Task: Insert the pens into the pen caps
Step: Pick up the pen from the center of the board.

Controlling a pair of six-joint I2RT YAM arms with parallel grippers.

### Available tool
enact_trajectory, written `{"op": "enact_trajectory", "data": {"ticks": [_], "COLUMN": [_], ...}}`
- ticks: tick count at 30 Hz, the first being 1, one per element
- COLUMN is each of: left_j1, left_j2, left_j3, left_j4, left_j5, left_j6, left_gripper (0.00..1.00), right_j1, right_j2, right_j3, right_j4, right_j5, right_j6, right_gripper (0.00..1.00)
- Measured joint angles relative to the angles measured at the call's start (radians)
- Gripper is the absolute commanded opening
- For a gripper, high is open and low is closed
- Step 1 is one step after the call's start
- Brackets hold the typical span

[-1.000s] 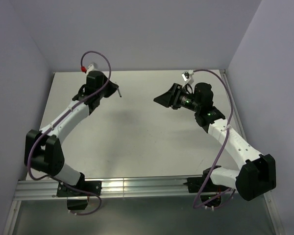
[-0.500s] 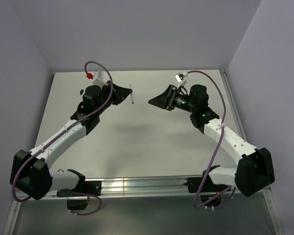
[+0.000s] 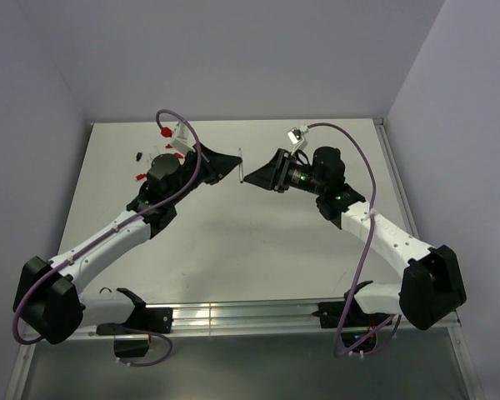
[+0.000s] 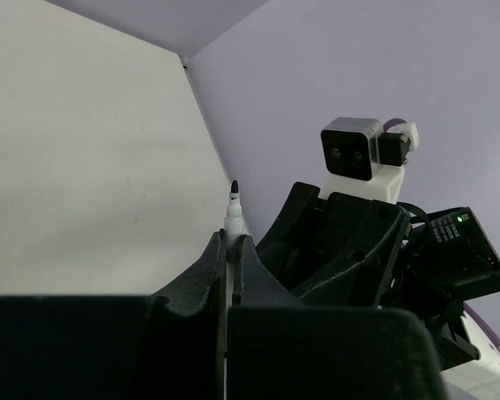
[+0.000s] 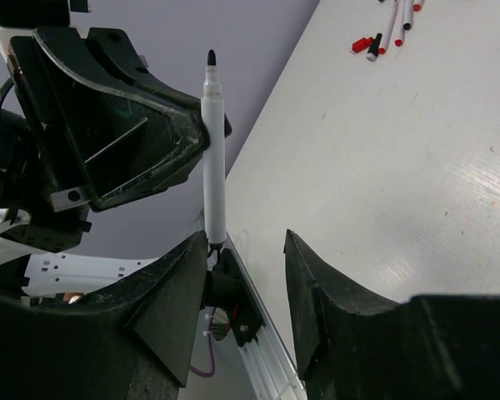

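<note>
Left claw (image 4: 232, 242) is clamped tight on 1 pen (image 5: 214, 150), black tip poking out past its fingertips, held up off the table (image 5: 383, 167). Right claw (image 5: 246, 246) faces it with jaws apart. The pen's lower end sits just inside 1 finger, can't tell if it touches. The other pens (image 5: 397, 17) and red caps (image 5: 360, 43) lie on the table well beyond the right claw, behind the left one.

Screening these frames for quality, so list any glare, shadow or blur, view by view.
Top external: soft, even light; faint shadows under the arms on the table; glare strip on the front rail. Left wrist: left end effector is a dark, detail-poor mass near the lens; the pen tip is sharp. Right wrist: streaky glare on the table at right; pen crisp.
</note>
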Motion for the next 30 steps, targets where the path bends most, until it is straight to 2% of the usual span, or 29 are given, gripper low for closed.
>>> {"op": "enact_trajectory", "data": {"ticks": [16, 26, 30], "left_j1": [-0.058, -0.078, -0.085], "left_j2": [0.035, 0.047, 0.049], "left_j3": [0.0, 0.0, 0.0], "left_j4": [0.014, 0.05, 0.055], "left_j5": [-0.003, -0.003, -0.003], "left_j6": [0.0, -0.001, -0.002], "left_gripper": [0.0, 0.0, 0.0], "right_j1": [0.014, 0.026, 0.027], "right_j2": [0.016, 0.036, 0.038], "right_j3": [0.0, 0.001, 0.002], "right_j4": [0.018, 0.029, 0.032], "right_j5": [0.007, 0.006, 0.007], "right_j6": [0.002, 0.012, 0.013], "right_gripper": [0.5, 0.45, 0.4]}}
